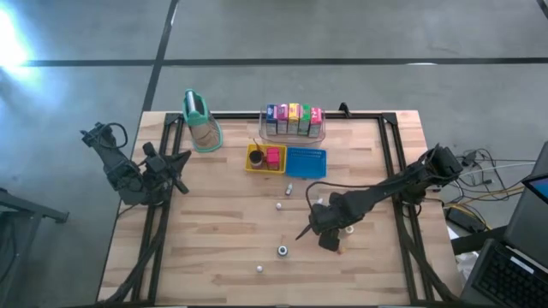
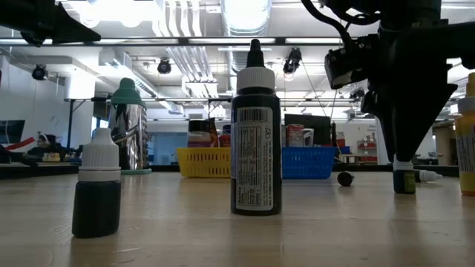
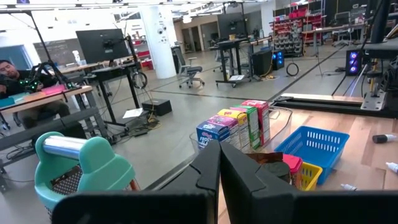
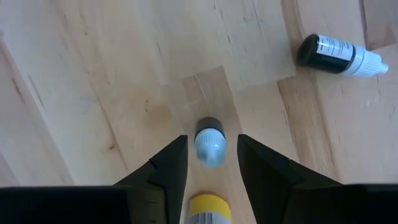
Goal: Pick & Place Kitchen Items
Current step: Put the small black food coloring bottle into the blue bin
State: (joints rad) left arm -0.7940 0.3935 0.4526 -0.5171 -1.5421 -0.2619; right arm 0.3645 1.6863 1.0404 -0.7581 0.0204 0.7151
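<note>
My right gripper (image 4: pixel 211 139) points straight down at the table's right middle (image 1: pixel 329 238), open. Its fingers stand on either side of a small upright dark dropper bottle with a white cap (image 4: pixel 209 147) without touching it. The same bottle (image 2: pixel 404 180) stands on its base under the gripper (image 2: pixel 403 159) in the low view. A yellow-capped bottle (image 4: pixel 205 208) stands right beside it. Colourful cartons (image 1: pixel 294 120) stand in a clear bin at the far edge. My left gripper (image 3: pixel 219 171) waits shut at the table's left side (image 1: pixel 180 161).
Another dropper bottle (image 4: pixel 339 55) lies on its side nearby. More small bottles (image 1: pixel 282 251) (image 1: pixel 280 205) dot the table's middle. A yellow tray (image 1: pixel 255 160) with a pink-red block, a blue tray (image 1: pixel 306 162) and a tall teal-topped container (image 1: pixel 201 120) stand toward the far edge.
</note>
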